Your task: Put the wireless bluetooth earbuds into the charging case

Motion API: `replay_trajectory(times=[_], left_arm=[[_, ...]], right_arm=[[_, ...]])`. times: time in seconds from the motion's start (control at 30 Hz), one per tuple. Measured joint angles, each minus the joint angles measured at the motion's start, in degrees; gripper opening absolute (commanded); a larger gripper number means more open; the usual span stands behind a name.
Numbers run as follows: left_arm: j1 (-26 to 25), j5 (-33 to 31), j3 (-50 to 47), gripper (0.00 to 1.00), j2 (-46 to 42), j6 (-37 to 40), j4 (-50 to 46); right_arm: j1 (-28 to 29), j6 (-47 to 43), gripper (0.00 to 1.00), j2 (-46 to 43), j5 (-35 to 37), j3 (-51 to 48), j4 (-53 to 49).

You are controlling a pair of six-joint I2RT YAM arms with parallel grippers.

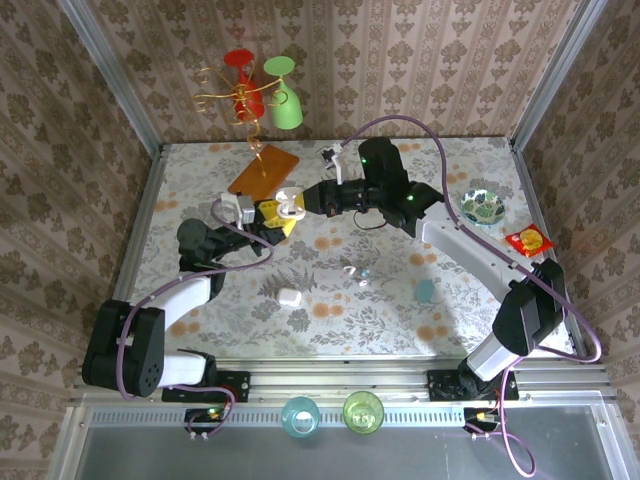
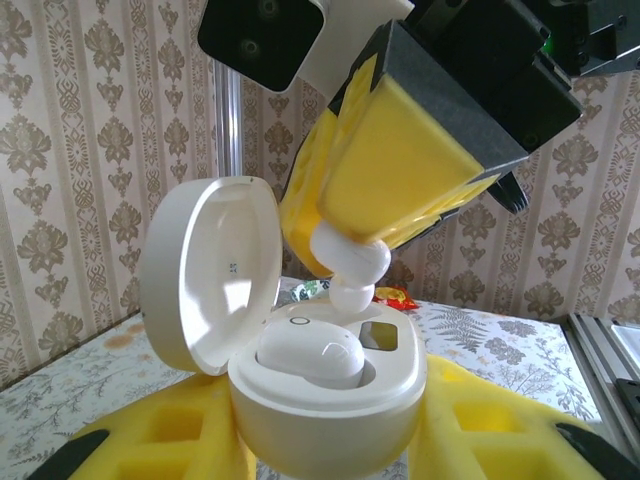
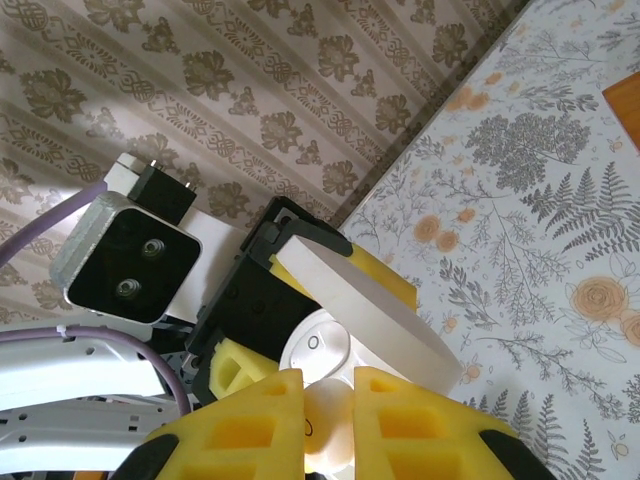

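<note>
The right hand (image 2: 352, 235) is pinching a tiny glossy white earbud (image 2: 352, 275) in mid-frame, hanging just above the empty slot (image 2: 378, 335) of the round white charging case (image 2: 330, 405), which the left hand (image 2: 330, 450) is gripping below.

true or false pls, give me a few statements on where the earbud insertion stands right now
1. The lid of the charging case is open. True.
2. Both slots in the case are empty. False: one earbud already sits in it.
3. The right gripper holds a second earbud over the case. True.
4. The left gripper is empty. False: it grips the charging case between its fingers.
</note>
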Motion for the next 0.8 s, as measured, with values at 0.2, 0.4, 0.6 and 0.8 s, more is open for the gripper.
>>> replay_trajectory(times=[0.2, 0.4, 0.6, 0.8], left_arm=[[0.0, -0.2, 0.0, 0.28, 0.0, 0.0, 0.0], [0.0, -0.5, 0.0, 0.28, 0.0, 0.0, 0.0], [0.0, -0.7, 0.0, 0.28, 0.0, 0.0, 0.0], [0.0, -1.1, 0.0, 0.28, 0.0, 0.0, -0.1]], right_arm=[[0.0, -0.1, 0.16, 0.1, 0.0, 0.0, 0.0], [0.0, -0.8, 0.18, 0.1, 0.5, 0.0, -0.3], [0.0, -1.2, 0.23, 0.1, 1.2, -0.1, -0.4], [0.0, -1.7, 0.33, 0.3, 1.7, 0.0, -0.9]])
